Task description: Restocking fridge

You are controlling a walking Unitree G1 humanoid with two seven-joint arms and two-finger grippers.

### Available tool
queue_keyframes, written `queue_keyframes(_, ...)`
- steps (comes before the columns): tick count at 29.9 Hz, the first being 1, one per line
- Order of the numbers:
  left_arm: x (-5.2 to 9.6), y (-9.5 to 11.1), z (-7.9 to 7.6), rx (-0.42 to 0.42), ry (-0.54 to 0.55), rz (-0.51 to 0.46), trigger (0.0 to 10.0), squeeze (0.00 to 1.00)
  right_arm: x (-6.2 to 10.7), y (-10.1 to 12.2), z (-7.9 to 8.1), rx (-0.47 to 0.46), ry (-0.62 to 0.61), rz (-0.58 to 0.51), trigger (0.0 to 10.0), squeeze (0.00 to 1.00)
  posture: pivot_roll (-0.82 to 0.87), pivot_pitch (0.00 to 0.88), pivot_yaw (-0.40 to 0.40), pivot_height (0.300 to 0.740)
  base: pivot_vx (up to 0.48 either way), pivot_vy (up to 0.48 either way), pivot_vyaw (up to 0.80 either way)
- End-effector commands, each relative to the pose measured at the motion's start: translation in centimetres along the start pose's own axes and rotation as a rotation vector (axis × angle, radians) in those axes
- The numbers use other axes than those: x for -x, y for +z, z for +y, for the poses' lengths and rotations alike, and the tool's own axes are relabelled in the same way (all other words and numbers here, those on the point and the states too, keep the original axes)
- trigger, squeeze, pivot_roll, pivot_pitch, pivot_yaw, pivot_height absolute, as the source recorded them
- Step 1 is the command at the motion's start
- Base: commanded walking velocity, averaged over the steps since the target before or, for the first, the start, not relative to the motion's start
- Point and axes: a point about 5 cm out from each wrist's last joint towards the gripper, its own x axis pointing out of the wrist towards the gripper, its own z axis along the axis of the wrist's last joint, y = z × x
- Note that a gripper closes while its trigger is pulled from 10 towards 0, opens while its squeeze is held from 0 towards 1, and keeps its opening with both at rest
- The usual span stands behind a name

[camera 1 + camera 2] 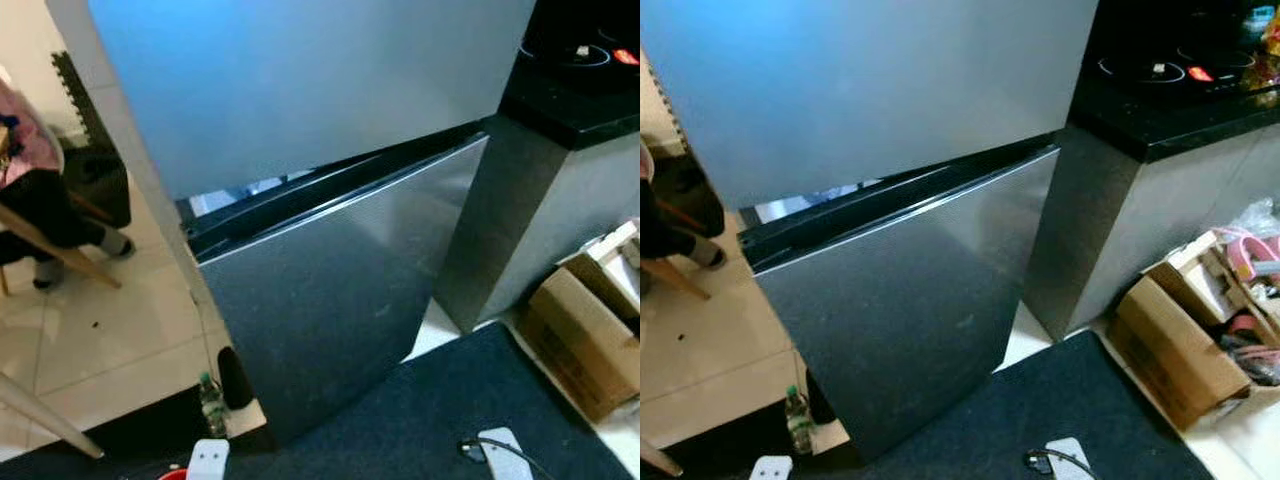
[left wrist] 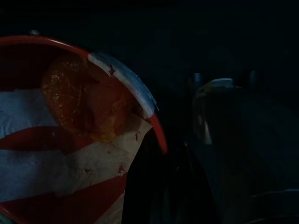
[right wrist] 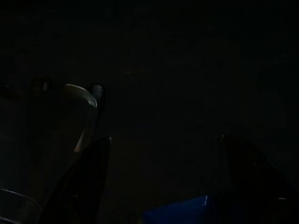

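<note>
Pale floor tiles (image 1: 120,330) and a dark mat (image 1: 450,420) lie before a tall grey fridge (image 1: 330,280) with the upper door closed and the lower door ajar — a dark gap runs between the upper door (image 1: 300,80) and the lower one. Right of it stands a grey cabinet with a black counter (image 1: 1170,125). An open cardboard box (image 1: 1180,350) of clutter sits on the floor further right. At the left edge a person's legs (image 1: 50,225) show beside a wooden chair. A small plastic bottle (image 1: 210,405) stands at the fridge's lower left corner.

In the dark left wrist view, the left gripper (image 2: 163,186) is near a red-and-white bowl (image 2: 70,158) holding something orange (whether its fingers are spread is unclear). The right gripper (image 3: 163,182) has its fingers spread apart, holding nothing.
</note>
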Motion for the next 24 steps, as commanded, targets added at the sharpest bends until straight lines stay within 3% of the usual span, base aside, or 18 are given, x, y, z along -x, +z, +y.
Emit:
queue_keyframes(1,0.1,-0.6,0.8,0.003,0.029,0.014,10.0,0.00,0.0,-0.1,0.3,-0.003,0.009,0.000,10.0,0.00,-0.03,0.000,0.028,0.740,0.000,0.000,0.00)
queue_keyframes(13,0.0,1.3,1.1,-0.009,0.038,-0.039,10.0,0.00,0.0,-0.1,0.3,0.003,0.008,0.001,10.0,0.00,-0.03,0.000,0.029,0.740,0.000,-0.310,0.00)
queue_keyframes(17,0.2,4.2,2.7,0.016,0.125,-0.124,10.0,0.00,0.0,-0.1,0.3,0.010,0.009,0.002,10.0,0.00,-0.03,0.000,0.026,0.740,0.000,0.000,0.00)
queue_keyframes(20,0.3,5.1,3.2,0.025,0.142,-0.153,10.0,0.00,0.0,-0.1,0.3,0.012,0.010,0.003,10.0,0.00,-0.03,0.000,0.026,0.740,0.000,0.000,0.00)
queue_keyframes(21,0.6,6.8,4.4,0.023,0.189,-0.202,10.0,0.00,0.0,-0.2,0.3,0.015,0.010,0.004,10.0,0.00,-0.03,0.000,0.025,0.740,0.000,0.000,0.00)
queue_keyframes(23,0.7,7.2,4.7,0.022,0.201,-0.215,10.0,0.00,0.0,-0.2,0.3,0.016,0.010,0.004,10.0,0.00,-0.03,0.000,0.025,0.740,0.000,0.000,0.00)
queue_keyframes(24,1.2,8.8,6.1,0.027,0.246,-0.253,10.0,0.00,0.0,-0.2,0.3,0.017,0.010,0.005,10.0,0.00,-0.03,0.000,0.026,0.740,0.000,0.000,0.00)
